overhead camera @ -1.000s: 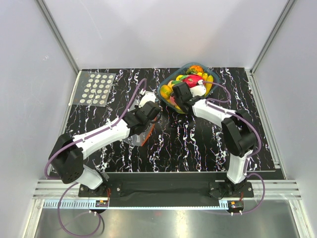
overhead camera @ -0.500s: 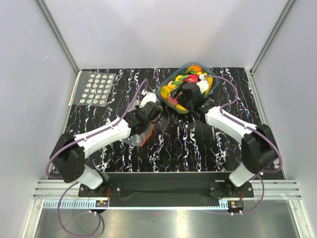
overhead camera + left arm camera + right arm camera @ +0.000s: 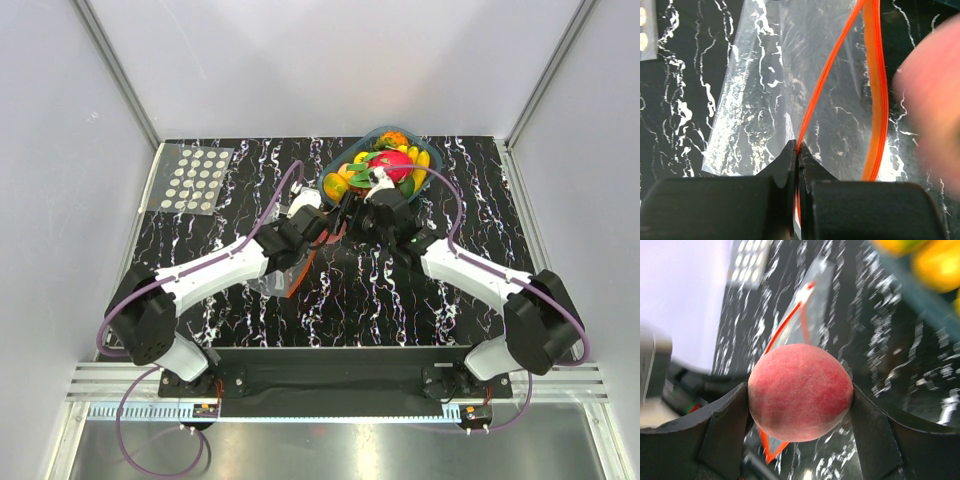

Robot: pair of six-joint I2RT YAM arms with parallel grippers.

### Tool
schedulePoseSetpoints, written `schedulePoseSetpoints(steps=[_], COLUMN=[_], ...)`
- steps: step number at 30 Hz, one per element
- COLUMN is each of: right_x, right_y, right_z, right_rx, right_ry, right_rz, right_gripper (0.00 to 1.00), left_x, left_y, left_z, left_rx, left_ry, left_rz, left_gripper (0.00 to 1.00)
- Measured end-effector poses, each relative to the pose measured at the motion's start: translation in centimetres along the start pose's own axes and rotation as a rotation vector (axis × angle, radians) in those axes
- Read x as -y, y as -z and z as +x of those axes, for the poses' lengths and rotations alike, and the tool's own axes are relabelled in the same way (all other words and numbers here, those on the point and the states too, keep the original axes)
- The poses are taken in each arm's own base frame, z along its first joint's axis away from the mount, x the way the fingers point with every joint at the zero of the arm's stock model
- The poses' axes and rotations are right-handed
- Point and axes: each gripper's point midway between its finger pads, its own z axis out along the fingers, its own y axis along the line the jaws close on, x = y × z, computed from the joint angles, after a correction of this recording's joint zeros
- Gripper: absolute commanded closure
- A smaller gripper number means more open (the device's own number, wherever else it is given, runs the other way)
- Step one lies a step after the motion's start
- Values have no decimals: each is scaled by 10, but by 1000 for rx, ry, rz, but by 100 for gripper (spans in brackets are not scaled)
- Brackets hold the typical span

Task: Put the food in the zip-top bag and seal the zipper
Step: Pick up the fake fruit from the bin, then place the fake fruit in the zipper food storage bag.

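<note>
White walls (image 3: 300, 60) enclose a black, white-veined tabletop (image 3: 360, 290); aluminium corner rails (image 3: 113, 70).

The zip-top bag (image 3: 760, 100) looks glossy plastic, the red fruit (image 3: 800, 392) matt.

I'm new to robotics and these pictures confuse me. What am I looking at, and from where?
Two robot arms are bolted at the edge of a black marbled table. One picture looks down from above; the other two come from wrist cameras. The left end effector is shut, pinching the orange zipper of a clear zip-top bag. The right end effector grips a pink-red toy peach close to the bag. More toy fruits sit in a teal tray; a dotted clear sheet lies far left.
</note>
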Motion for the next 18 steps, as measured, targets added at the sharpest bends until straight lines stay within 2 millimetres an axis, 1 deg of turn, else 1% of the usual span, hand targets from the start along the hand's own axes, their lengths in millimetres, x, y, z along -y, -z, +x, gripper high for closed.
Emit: schedulePoseSetpoints(steps=[2, 4, 10, 14, 18], right_x=[-7, -11, -9, -10, -12], right_y=[1, 2, 3, 4, 4], right_z=[12, 20, 37, 45, 45], right_rx=[-34, -54, -92, -109, -109], right_ry=[2, -5, -42, -67, -78], right_rz=[-39, -69, -113, -140, -149], right_gripper=[50, 50, 50, 51, 52], left_x=[3, 5, 11, 17, 23], left_y=[1, 1, 3, 4, 5], left_z=[0, -1, -3, -1, 0], left_rx=[-3, -5, -9, -20, -32], left_ry=[4, 8, 25, 37, 44], left_rz=[14, 25, 54, 90, 123], left_gripper=[100, 100, 100, 100, 100])
